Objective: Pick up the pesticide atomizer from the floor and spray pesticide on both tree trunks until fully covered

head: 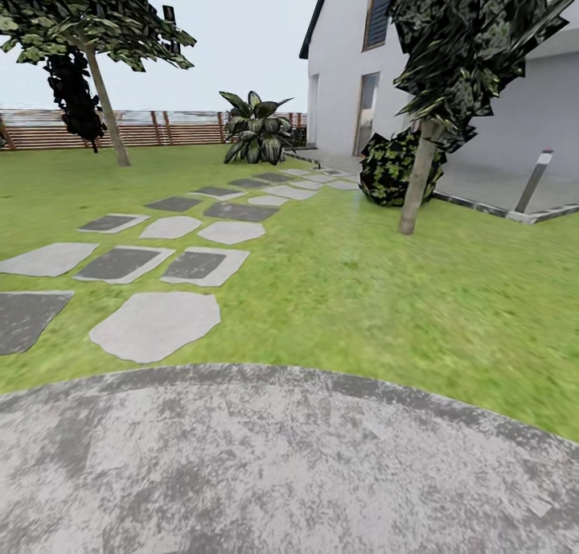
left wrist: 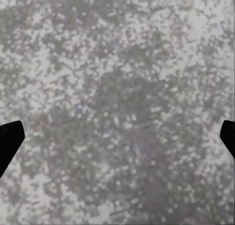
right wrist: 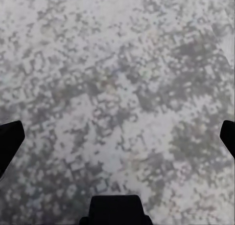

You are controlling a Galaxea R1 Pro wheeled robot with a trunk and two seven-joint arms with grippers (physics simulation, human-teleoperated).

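Trees: leaning trunk [head: 106, 108] at 11 o'clock, second trunk [head: 418, 176] at 1 o'clock.
Left fingers [left wrist: 10, 139]: spread wide over grey paving [left wrist: 117, 88].
Right fingers [right wrist: 10, 137]: wide, empty.

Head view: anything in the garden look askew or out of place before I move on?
The trees and the post at the paving's corner, which leans right: the far trunk leans toward its crown, and the nearer trunk by the house tilts slightly. The stepping stones and fence look orderly.
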